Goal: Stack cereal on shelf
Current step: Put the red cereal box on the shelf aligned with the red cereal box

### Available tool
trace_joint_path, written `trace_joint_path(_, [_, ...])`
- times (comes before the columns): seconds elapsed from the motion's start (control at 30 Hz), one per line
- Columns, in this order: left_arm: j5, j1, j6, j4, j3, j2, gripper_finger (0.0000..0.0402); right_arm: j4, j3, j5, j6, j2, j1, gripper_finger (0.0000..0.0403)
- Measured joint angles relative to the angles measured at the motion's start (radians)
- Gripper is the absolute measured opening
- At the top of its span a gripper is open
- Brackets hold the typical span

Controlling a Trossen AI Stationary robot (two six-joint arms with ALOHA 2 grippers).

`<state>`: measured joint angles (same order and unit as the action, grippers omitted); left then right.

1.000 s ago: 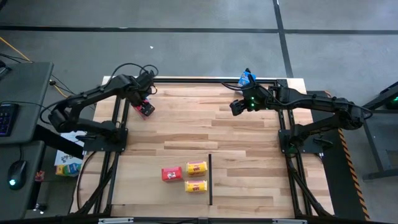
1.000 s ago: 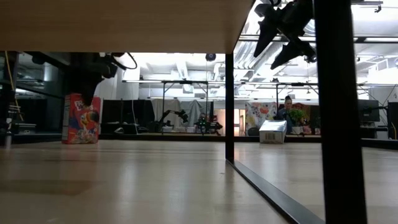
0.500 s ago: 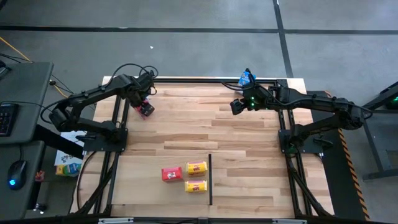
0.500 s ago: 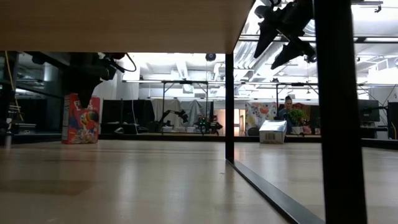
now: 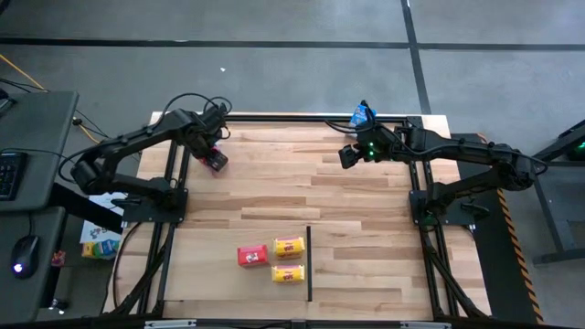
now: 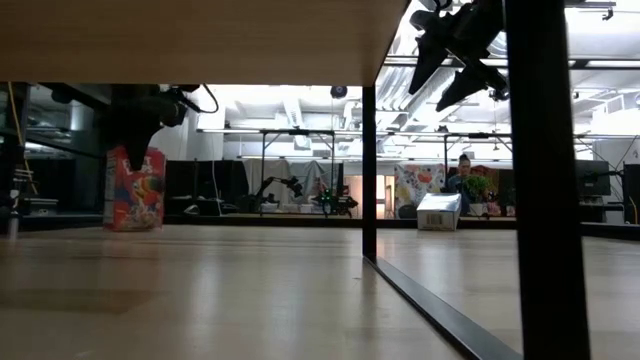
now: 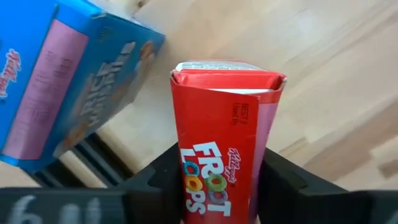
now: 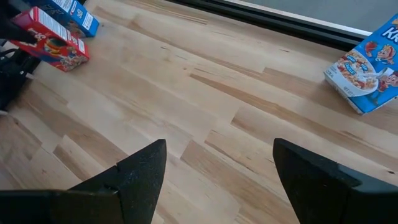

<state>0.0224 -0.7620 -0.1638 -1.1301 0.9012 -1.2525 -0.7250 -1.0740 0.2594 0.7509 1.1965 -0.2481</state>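
My left gripper (image 5: 214,157) is at the far left of the table, shut on a red cereal carton (image 7: 221,149), which also shows in the low view (image 6: 135,192), slightly tilted. A blue carton (image 7: 62,81) lies right beside it. My right gripper (image 5: 351,155) hangs open above the far right part of the table and holds nothing. Another blue carton (image 5: 363,115) lies flat at the far edge (image 8: 367,68). A second red carton (image 5: 252,255) and two yellow cartons (image 5: 289,246) (image 5: 288,273) lie flat near the near edge. My left gripper pinches the red carton between its two fingers (image 7: 155,186), one on each of two opposite sides, at the end nearer the wrist (image 7: 186,186). It comes from above, and the carton reaches down below the fingers, slightly tilted. Whether its lower end touches the table, I cannot tell.
A thin black rail lies on the table beside the yellow cartons. In the low view a wooden shelf board (image 6: 190,40) spans the top on black posts (image 6: 369,170). Bare wood lies across the middle of the table (image 5: 302,192). A person shows far off in the room.
The left gripper has closed on the red carton. The carton has shifted slightly and stands about as upright as before. The right arm has kept still.
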Motion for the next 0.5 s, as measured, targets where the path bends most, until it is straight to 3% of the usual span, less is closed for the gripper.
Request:
trace_joint_path(0.27, [-0.078, 0.014, -0.02, -0.041, 0.128, 0.073, 0.0106, 0.0, 0.0, 0.0, 0.0, 0.0, 0.0, 0.0287])
trace_joint_path(0.5, [-0.13, 0.114, -0.045, -0.131, 0.323, 0.127, 0.0107, -0.001, 0.0, 0.0, 0.0, 0.0, 0.0, 0.0287])
